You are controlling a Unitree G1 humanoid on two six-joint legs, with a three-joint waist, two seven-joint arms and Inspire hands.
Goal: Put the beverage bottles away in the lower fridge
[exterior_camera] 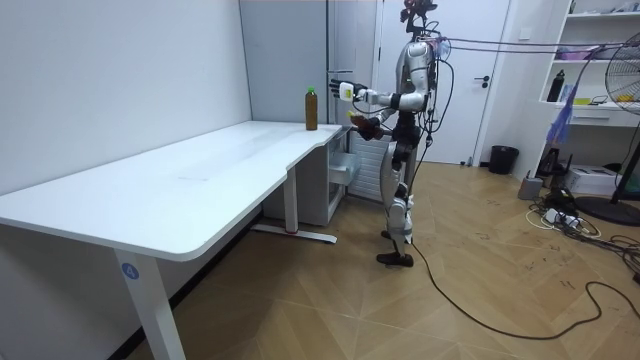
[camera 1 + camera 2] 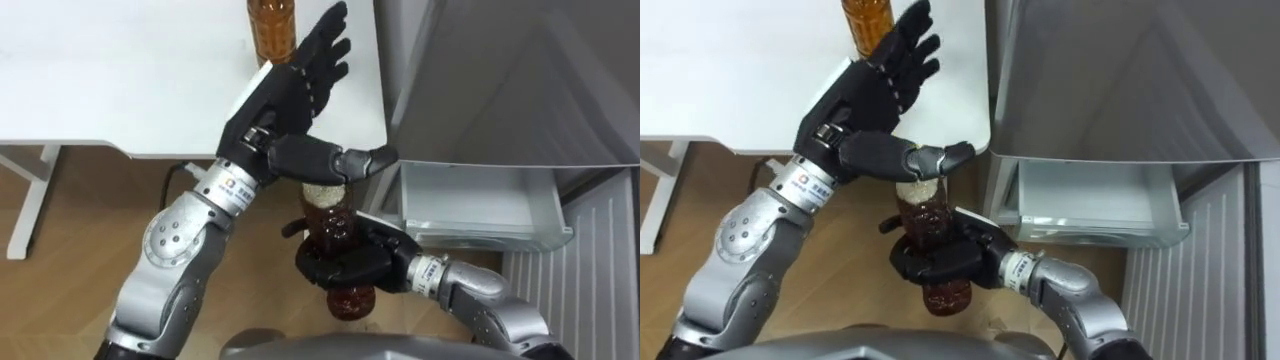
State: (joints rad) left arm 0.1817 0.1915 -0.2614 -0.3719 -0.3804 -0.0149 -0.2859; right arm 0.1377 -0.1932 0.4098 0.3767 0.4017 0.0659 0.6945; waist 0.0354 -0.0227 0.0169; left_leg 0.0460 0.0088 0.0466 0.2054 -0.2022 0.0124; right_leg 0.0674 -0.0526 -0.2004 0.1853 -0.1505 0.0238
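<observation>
1. Left arm: it enters from the lower left of the frame and is bent at the elbow. The left hand (image 2: 285, 95) is raised in the upper centre. Its fingers are straight and spread, pointing toward the upper right. The thumb lies level, pointing right, directly over the pale top of the held bottle (image 2: 330, 222). Contact between thumb and top cannot be confirmed.

2. Right arm: it enters from the lower right. The right hand (image 2: 350, 265) sits in the lower centre with its fingers curled round the held bottle. This bottle is tilted well over, holds a brown drink and hangs over the wooden floor.

3. Table bottle (image 2: 272, 25): 1 more brown drink stands at the top centre on the white table (image 2: 120, 80), partly behind the left hand's fingers. In the room view it carries a green cap.

4. Fridge (image 2: 520, 80): the grey body fills the upper right. A pale drawer (image 2: 480, 235) stands pulled out at centre right, just beside the held bottle.

5. Stance: in the room view the robot stands upright at the table's far end, by the fridge.

6. Writing: the left wrist bears a small label; its print is too small to read.
</observation>
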